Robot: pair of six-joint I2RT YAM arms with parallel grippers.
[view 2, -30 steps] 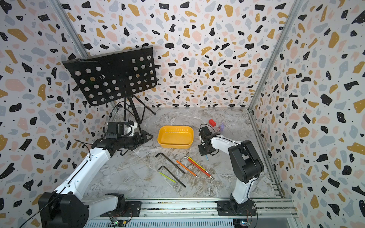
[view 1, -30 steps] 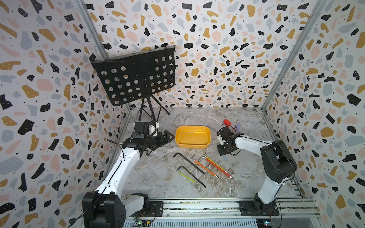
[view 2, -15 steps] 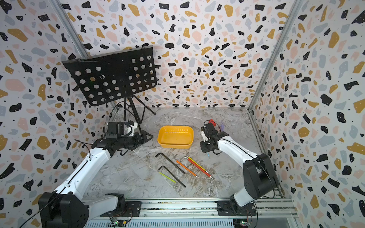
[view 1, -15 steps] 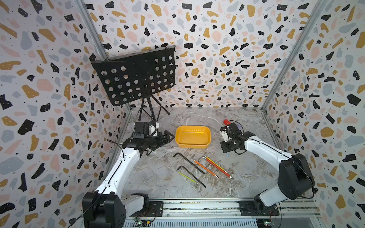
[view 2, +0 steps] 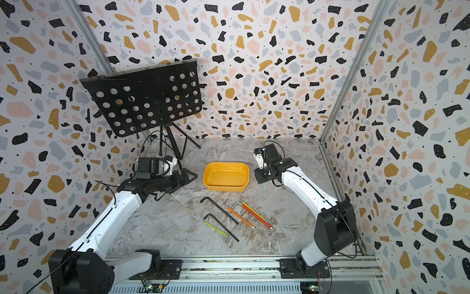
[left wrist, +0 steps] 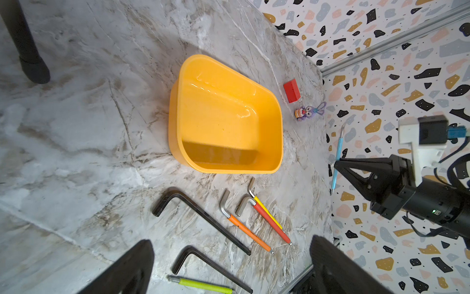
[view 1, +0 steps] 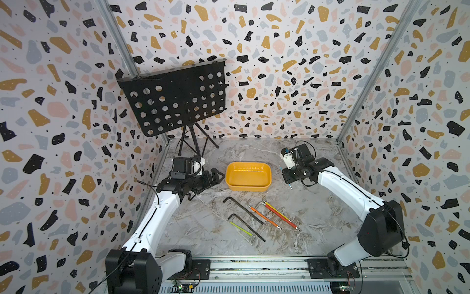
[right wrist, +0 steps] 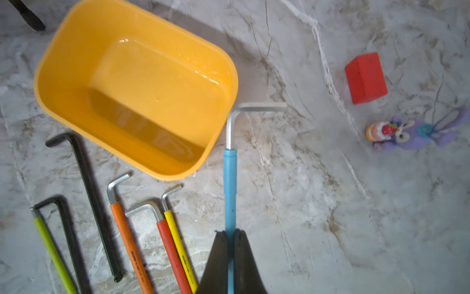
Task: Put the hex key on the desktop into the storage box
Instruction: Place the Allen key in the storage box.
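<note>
I hold the blue-sleeved hex key (right wrist: 230, 183) clenched in the right fingers (right wrist: 218, 254), clear of the worktop (right wrist: 330, 203) and just beside the storage box (right wrist: 76, 63), so I judge the carry step in hand; next I must bring it over the rim and release, the left fingers (left wrist: 122, 269) standing spread and empty.

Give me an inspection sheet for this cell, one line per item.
surface: desktop, marble-patterned, no spill seen.
job's things: storage box upright, empty; blue hex key held off the desktop beside the box; long black key, short black key, green key, orange key, red key and yellow key lie loose near the box.
clutter: red block, purple bunny toy, both apart from the box.
grippers: left gripper open, empty; right gripper shut on the blue hex key.
cables: black cable loose off the left arm; no snag seen.
surroundings: terrazzo walls, black music stand, rail.
</note>
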